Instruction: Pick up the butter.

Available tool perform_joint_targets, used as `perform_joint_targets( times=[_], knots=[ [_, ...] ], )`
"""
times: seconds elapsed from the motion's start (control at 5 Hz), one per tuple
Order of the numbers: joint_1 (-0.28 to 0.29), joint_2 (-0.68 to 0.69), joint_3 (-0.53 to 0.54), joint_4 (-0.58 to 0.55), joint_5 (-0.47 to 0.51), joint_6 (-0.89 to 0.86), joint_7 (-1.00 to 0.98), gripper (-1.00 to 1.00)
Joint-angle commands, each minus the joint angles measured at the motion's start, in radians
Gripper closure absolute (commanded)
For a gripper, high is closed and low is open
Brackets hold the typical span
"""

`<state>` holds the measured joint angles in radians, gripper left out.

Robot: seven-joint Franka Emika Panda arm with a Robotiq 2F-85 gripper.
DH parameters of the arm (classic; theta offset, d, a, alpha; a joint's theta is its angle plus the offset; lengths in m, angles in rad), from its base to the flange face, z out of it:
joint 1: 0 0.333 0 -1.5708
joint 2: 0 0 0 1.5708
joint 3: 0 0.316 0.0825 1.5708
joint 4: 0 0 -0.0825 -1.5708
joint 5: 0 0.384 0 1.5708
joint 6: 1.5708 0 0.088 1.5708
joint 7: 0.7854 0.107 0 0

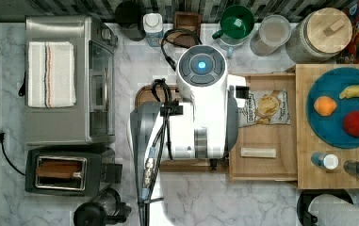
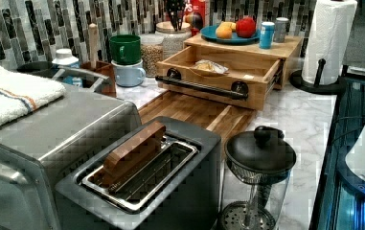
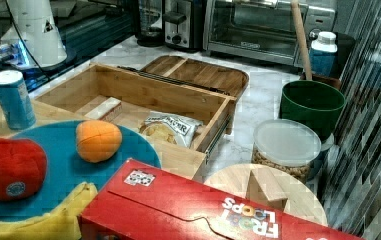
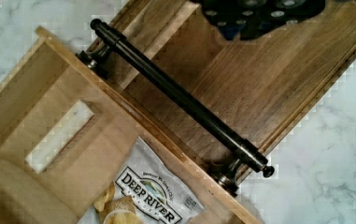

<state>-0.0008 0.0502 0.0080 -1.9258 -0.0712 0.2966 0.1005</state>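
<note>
The butter [image 1: 258,152] is a pale cream stick lying flat on the floor of the open wooden drawer [image 1: 262,178], near one side wall. It also shows as the butter [image 4: 60,136] in the wrist view and the butter [image 3: 103,108] in the right view. A printed chip bag [image 1: 266,107] lies in the same drawer, apart from the stick. My arm [image 1: 200,108] hangs over the wooden board on the top view's left of the drawer. A dark part of my gripper [image 4: 259,16] sits above that board, beyond the drawer's black handle [image 4: 175,98], well away from the butter.
A grooved wooden board [image 4: 269,79] lies before the drawer. A toaster oven [image 1: 69,80], a toaster [image 1: 61,172] and a French press [image 1: 101,209] stand at the top view's left. A blue plate [image 1: 328,132] with fruit, shakers, jars, cups and a paper towel roll [image 1: 337,212] surround the drawer.
</note>
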Motion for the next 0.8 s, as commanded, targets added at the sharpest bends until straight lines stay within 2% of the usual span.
perform_joint_targets(
  times=[0.2,0.6,0.8],
  knots=[
    [-0.042,-0.114,-0.032,-0.156,-0.009,0.108,0.092,1.0],
    [-0.08,-0.115,-0.089,-0.128,-0.012,0.066,0.002,1.0],
    [-0.118,-0.099,-0.12,-0.081,0.021,0.024,-0.087,1.0]
  ],
)
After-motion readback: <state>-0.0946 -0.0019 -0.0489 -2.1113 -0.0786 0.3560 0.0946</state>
